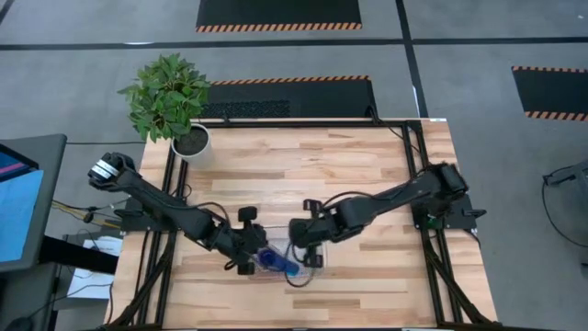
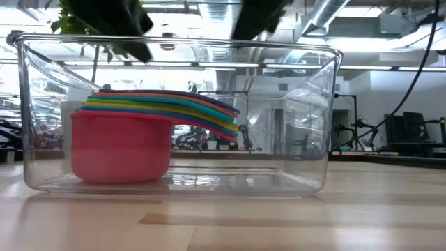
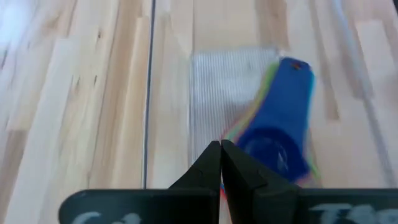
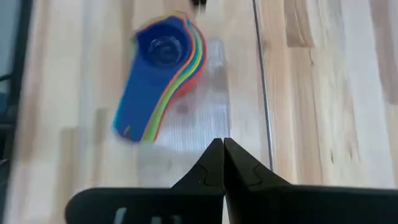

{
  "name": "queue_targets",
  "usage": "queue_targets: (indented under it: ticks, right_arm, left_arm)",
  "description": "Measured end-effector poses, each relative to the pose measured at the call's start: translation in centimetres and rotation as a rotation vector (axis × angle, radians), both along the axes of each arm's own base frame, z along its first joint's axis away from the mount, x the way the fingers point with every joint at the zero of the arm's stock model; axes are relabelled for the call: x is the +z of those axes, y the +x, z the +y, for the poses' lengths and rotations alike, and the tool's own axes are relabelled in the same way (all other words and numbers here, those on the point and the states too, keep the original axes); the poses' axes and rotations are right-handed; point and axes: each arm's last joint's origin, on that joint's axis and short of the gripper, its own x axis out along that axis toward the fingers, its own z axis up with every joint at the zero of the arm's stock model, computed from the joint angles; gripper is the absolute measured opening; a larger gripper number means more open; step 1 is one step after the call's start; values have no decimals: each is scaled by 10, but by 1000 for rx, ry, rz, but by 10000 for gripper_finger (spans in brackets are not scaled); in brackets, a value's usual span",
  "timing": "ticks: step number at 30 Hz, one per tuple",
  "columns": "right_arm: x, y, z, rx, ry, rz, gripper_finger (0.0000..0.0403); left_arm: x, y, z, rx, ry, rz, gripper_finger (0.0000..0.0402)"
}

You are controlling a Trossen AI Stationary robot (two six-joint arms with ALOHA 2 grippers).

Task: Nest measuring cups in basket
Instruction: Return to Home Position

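Lifting both arms straight up before drawing them apart looks the safest way home. The left end effector (image 3: 221, 148) and the right end effector (image 4: 222, 144) each hang just above the basket (image 2: 306, 118), fingers pressed together with nothing between them. The cups (image 2: 132, 143) sit nested in one stack at one end of the basket, red at the bottom and dark blue on top, on the near middle of the worktop (image 1: 349, 156); a low sideways sweep could clip the rim and disturb them.

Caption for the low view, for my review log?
Nested stack of plastic measuring cups, red one lowest, inside the clear rectangular plastic basket on a wooden table.
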Motion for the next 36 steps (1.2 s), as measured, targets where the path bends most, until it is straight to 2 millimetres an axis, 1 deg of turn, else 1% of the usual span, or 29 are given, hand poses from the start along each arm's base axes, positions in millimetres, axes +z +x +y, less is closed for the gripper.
queue_targets:
  ticks: [3,5,8,10,12,15,16,18,20,21,23,24,26,27,29,31,33,36]
  right_arm:
    - [22,-22,3,-11,19,16,15]
    - [32,-39,6,-36,27,59,15]
    - [52,-60,10,-104,51,27,15]
    - [65,-72,13,-166,115,-11,17]
    - [74,-80,16,-202,201,-24,20]
    - [81,-88,25,-283,307,-38,27]
    - [82,-89,28,-275,306,-53,29]
    - [82,-90,32,-218,241,-81,32]
    - [82,-92,34,-139,132,-98,33]
    - [82,-94,35,-127,84,-117,34]
    - [83,-96,36,-112,-29,-157,35]
    - [84,-101,35,-101,-82,-144,35]
    - [86,-115,31,-102,-152,-107,35]
    - [90,-123,30,-115,-170,-123,35]
    - [93,-142,28,-118,-193,-196,34]
    - [90,-162,25,-103,-189,-295,33]
    - [80,-179,22,-60,-112,-425,32]
    - [55,-202,10,64,28,-650,31]
  left_arm:
    - [13,-18,0,23,-10,72,0]
    - [18,-37,3,70,-15,144,0]
    - [29,-66,6,184,-72,204,0]
    - [38,-83,8,274,-186,245,0]
    - [45,-98,10,329,-301,315,0]
    - [54,-112,10,404,-451,352,0]
    - [57,-115,10,429,-481,343,0]
    - [61,-120,12,432,-490,299,0]
    - [64,-121,14,387,-443,257,0]
    - [64,-122,15,364,-425,249,0]
    - [68,-128,18,360,-373,181,0]
    - [70,-134,19,357,-345,128,0]
    - [69,-153,21,328,-332,58,0]
    - [69,-163,23,307,-338,10,0]
    - [64,-180,27,256,-351,-141,0]
    - [55,-194,32,181,-379,-287,0]
    - [42,-206,35,109,-457,-412,0]
    - [22,-214,43,91,-560,-570,0]
